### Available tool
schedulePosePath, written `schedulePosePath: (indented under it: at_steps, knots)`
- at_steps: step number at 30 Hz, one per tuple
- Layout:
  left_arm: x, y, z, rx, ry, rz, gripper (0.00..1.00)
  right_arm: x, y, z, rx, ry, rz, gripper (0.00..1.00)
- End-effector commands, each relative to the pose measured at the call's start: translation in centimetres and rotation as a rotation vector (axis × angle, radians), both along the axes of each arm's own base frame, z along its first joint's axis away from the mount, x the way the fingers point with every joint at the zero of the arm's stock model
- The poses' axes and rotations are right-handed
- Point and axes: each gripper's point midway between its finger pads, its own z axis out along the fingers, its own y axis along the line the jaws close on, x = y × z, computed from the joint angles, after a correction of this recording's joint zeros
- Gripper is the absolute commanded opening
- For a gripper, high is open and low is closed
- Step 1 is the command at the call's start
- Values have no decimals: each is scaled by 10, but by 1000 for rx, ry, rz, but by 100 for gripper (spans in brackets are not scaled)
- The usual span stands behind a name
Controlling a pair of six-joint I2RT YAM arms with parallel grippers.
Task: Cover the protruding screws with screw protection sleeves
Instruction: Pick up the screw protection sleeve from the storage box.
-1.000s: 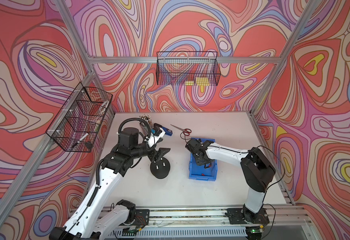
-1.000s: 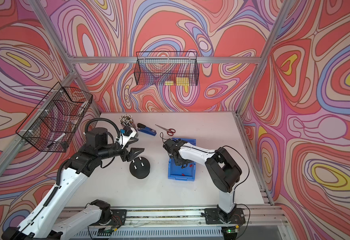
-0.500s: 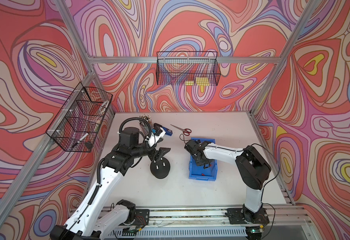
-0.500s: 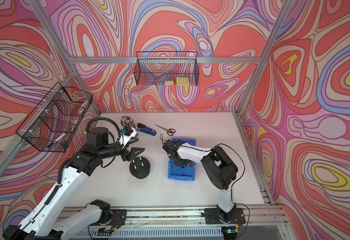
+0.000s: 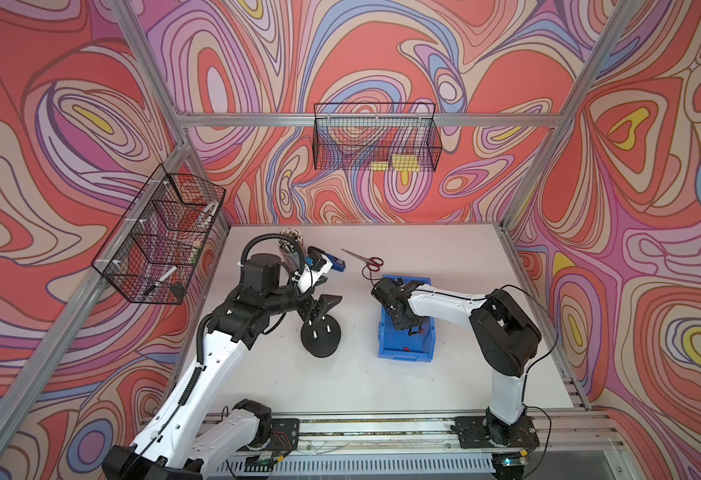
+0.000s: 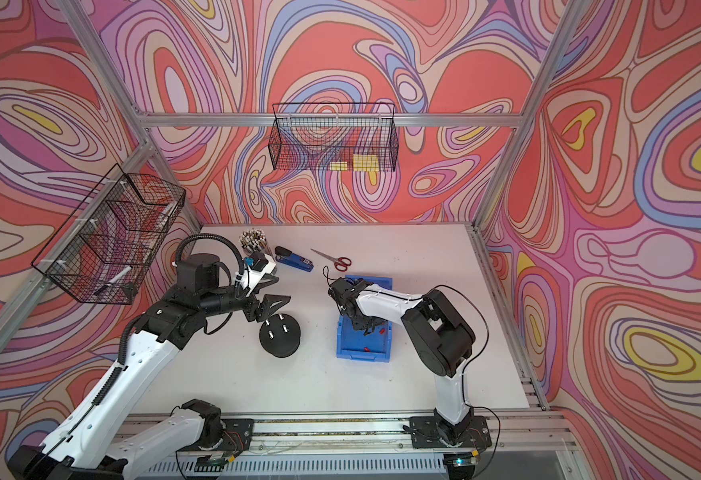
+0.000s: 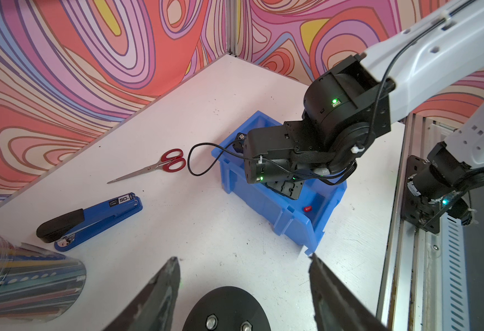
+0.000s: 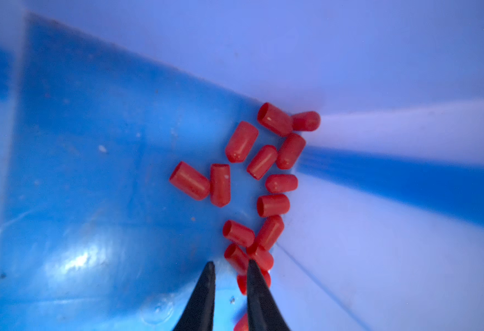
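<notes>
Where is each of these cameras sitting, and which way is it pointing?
Top views: high at the front, looking down on the whole table; left arm and right arm show.
Left wrist: past the left gripper toward the blue bin and right arm.
Right wrist: down into the bin at red caps; right gripper tips show.
Both wrist views share the bin.
</notes>
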Motion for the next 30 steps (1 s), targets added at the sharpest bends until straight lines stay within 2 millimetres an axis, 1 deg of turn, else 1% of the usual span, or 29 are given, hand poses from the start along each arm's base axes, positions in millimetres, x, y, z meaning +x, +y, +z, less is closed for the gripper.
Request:
schedulePosePath:
  at_steps: [1, 6, 11, 13, 19, 21, 24, 27, 30]
  knots:
    - [0, -2, 0, 6, -10, -16, 72, -1, -6, -11, -12, 20, -6, 23]
    - [1, -3, -2, 7, -7, -15, 72, -3, -7, -17, 3, 42, -11, 22]
    - [2, -3, -3, 8, -2, -15, 72, -3, -7, -20, 23, 55, -10, 18]
    - [3, -3, -3, 9, -1, -15, 72, -2, -6, -19, 27, 53, -9, 14]
    - [3, -4, -3, 9, 4, -18, 72, -1, -10, -16, 13, 39, -14, 8]
    - [3, -4, -3, 8, 5, -18, 72, -1, -10, -14, 14, 34, -15, 5]
    - [3, -4, -3, 7, 4, -18, 72, 0, -10, -8, 24, 19, -17, 2]
    - [4, -4, -4, 6, 6, -17, 72, 2, -7, 1, 46, -1, -20, 2]
    - [6, -5, -2, -4, 8, -9, 72, 3, 0, 13, 101, -23, -17, 1]
